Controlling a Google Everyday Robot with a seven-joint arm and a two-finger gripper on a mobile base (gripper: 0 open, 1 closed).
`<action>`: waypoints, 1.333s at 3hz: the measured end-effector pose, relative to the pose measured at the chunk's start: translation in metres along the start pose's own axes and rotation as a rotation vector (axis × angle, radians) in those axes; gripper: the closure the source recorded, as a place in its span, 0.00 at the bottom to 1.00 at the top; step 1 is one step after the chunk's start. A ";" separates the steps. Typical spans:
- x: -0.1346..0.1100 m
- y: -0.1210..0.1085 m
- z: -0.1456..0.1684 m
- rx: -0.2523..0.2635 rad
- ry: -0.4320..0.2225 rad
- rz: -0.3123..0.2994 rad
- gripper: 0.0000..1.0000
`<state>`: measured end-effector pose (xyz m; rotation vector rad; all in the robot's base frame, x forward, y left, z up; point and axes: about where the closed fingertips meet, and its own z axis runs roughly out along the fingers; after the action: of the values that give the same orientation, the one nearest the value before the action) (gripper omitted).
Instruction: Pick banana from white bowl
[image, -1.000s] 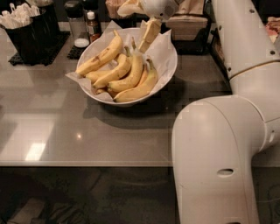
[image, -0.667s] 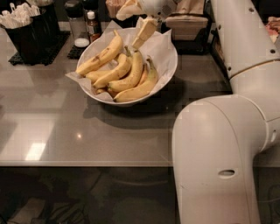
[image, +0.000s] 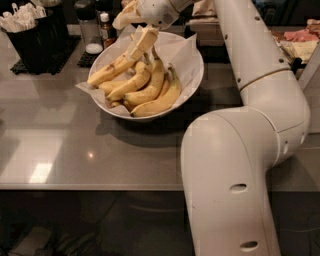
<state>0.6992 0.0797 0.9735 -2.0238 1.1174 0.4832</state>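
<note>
The white bowl (image: 198, 75), lined with crinkled white paper, stands on the grey counter at the back middle and holds several bananas. The banana (image: 114, 67), long, fairly straight and brown-spotted, lies on top at the left side of the pile, its far end pointing up toward the gripper. My gripper (image: 133, 30) hangs over the bowl's far left rim with its fingers apart. The lower finger (image: 143, 41) rests at the banana's far end. The upper finger sits above and to the left. The cleaner, more curved bananas (image: 155, 100) lie to the right.
A black holder with white utensils (image: 31, 30) stands at the back left, with shaker bottles (image: 90, 31) beside it. Food trays (image: 300, 42) sit at the back right. My white arm (image: 240, 165) fills the right foreground. The counter's front edge (image: 90, 187) runs across below.
The gripper has moved left across the bowl's far side and now sits at the far end of the spotted banana. The bananas have not visibly moved.
</note>
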 end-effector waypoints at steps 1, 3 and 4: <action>0.000 0.000 0.018 -0.032 0.002 -0.002 0.32; 0.009 0.013 0.036 -0.122 0.150 0.010 0.30; 0.023 0.024 0.044 -0.145 0.191 0.043 0.32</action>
<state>0.6930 0.0929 0.9209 -2.2129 1.2737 0.4095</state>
